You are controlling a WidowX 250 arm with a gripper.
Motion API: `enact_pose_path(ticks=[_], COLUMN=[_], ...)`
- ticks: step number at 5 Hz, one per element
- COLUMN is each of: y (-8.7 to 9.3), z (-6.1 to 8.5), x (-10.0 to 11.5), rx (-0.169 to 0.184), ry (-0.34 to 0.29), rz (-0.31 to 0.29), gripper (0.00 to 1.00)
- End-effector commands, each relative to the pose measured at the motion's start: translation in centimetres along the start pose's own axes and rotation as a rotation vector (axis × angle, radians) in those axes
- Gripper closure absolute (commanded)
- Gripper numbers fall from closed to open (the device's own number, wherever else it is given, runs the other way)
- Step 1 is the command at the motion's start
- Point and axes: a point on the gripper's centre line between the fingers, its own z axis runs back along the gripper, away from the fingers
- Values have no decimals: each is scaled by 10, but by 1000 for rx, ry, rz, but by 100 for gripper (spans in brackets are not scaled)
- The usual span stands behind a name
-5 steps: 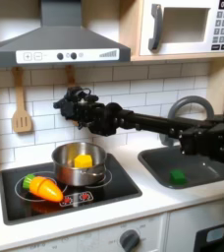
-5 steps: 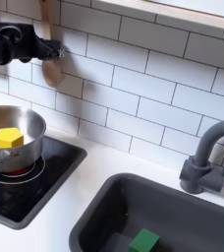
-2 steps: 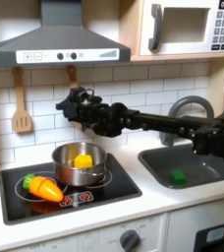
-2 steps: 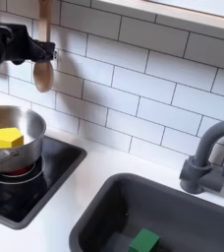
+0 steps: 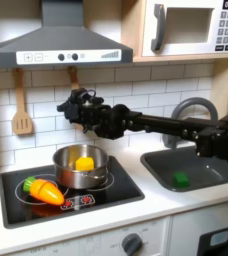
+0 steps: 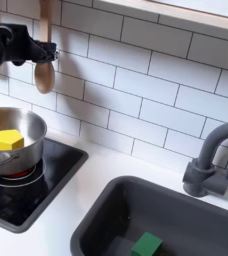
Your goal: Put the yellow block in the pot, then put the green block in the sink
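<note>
One yellow block sits inside the pot, left on the stove burner in the first exterior view, so that step looks done. One green block lies on the floor of the sink, right side, apparently done too. The gripper hangs above the pot near the back wall, holding nothing; open or closed, can't tell. One toy carrot lies just left-near of the pot.

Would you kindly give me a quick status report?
Gripper above pot, holding nothing. Yellow block in pot; green block in sink. Nothing in the way.
</note>
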Motion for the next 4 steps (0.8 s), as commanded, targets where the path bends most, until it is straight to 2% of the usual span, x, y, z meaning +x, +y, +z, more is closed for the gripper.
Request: enact_pose_path(ticks=[1, 3, 4], y=[3, -1, -9], z=[5, 22, 29], x=[4, 15, 8], rx=[8, 2, -13], ry=[-6, -24, -5], rz=[9, -9, -9], gripper=[100, 100, 100])
